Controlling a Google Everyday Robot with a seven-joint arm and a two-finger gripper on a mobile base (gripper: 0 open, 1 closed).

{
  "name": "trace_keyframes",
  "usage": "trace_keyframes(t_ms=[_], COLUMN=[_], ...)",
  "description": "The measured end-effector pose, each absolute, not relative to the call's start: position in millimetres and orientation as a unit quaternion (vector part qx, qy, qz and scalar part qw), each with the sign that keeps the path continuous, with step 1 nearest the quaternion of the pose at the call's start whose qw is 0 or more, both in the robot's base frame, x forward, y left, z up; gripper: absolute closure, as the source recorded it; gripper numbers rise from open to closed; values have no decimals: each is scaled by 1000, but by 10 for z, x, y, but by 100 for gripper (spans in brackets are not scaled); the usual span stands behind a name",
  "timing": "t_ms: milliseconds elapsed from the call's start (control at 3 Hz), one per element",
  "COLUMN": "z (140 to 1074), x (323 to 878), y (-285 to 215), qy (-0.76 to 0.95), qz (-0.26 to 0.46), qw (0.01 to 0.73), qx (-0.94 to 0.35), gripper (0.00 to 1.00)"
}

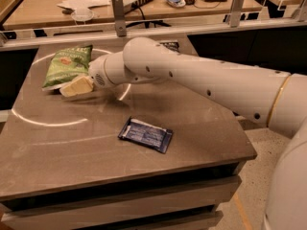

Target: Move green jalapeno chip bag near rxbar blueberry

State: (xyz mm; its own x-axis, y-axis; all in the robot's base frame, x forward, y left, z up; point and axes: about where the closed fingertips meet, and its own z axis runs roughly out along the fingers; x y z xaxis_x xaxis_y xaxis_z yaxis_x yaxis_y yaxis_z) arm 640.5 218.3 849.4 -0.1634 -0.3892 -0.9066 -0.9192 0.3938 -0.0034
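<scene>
green jalapeno chip bag (pixel 67 66) lies with the gripper (pixel 76 86) at its lower edge; whether it grips cannot be told.

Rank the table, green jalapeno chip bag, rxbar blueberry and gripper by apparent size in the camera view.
1. table
2. green jalapeno chip bag, though it sits farther back
3. rxbar blueberry
4. gripper, at the bag's near edge; the bar lies nearer the camera, so this last pair is unsure.

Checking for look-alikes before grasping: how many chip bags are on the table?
1 in plain view: the green jalapeno chip bag at the far left, the gripper at its near edge. A dark package behind the arm may be another.
</scene>
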Motion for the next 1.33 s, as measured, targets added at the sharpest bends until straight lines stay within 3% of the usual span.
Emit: trace_keyframes(t_ms=[1000, 1333], z=[8525, 8665], x=[6428, 6354], y=[2149, 1896], qy=[707, 711], qz=[282, 264], qw=[441, 429], qx=[-476, -491], gripper=[95, 100])
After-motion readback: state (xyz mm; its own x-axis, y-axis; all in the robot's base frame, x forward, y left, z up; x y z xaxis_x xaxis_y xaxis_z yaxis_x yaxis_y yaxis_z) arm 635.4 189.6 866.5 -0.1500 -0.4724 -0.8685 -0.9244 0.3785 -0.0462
